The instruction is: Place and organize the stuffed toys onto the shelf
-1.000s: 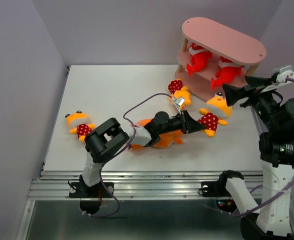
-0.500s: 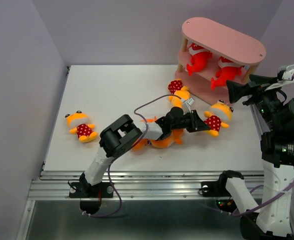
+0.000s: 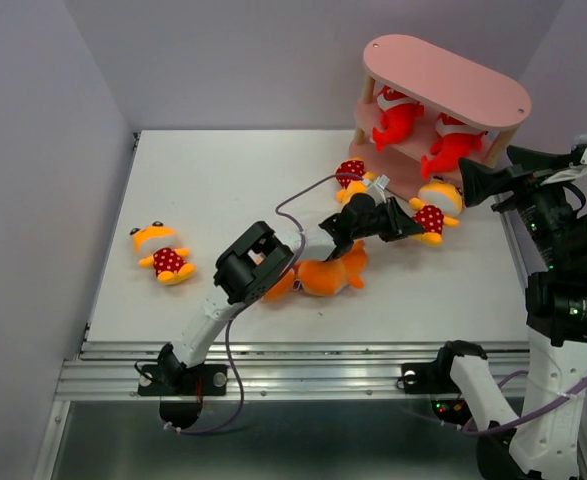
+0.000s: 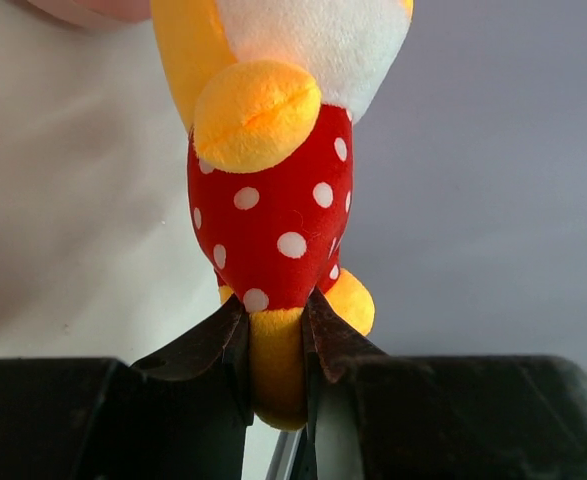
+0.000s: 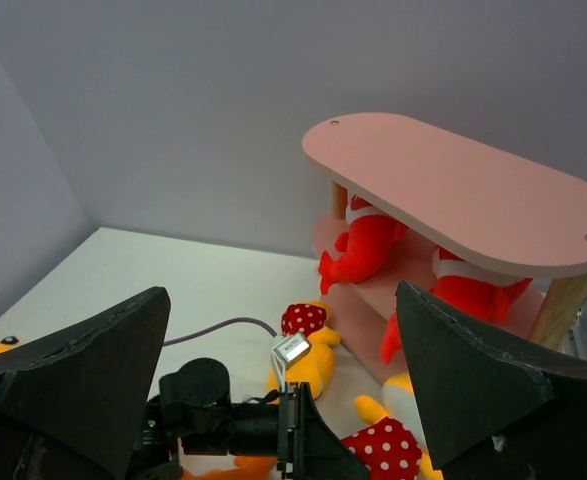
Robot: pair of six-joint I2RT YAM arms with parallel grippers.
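Observation:
The pink shelf [image 3: 443, 78] [image 5: 453, 185] stands at the back right, with two red sharks [image 3: 398, 118] [image 3: 451, 145] on its middle tier. My left gripper [image 3: 408, 224] [image 4: 276, 330] is shut on the yellow foot of a yellow-orange figure in red white-dotted pants [image 3: 436, 209] [image 4: 273, 190], held head-first just in front of the shelf's bottom tier. Another such figure [image 3: 356, 180] lies against the shelf's near left corner. A third figure [image 3: 160, 253] lies far left. An orange shark [image 3: 328, 275] lies beneath my left arm. My right gripper [image 3: 488, 167] [image 5: 281, 292] hovers open beside the shelf's right end, holding nothing.
A purple cable [image 3: 303, 200] loops above the left arm. Purple walls close in the white table [image 3: 223, 180] at the back and both sides. A metal rail [image 3: 293, 365] runs along the near edge.
My left arm has stretched farther toward the shelf, carrying the dotted figure down, back and slightly right to the bottom tier's front. The right gripper has drifted slightly right, still open.

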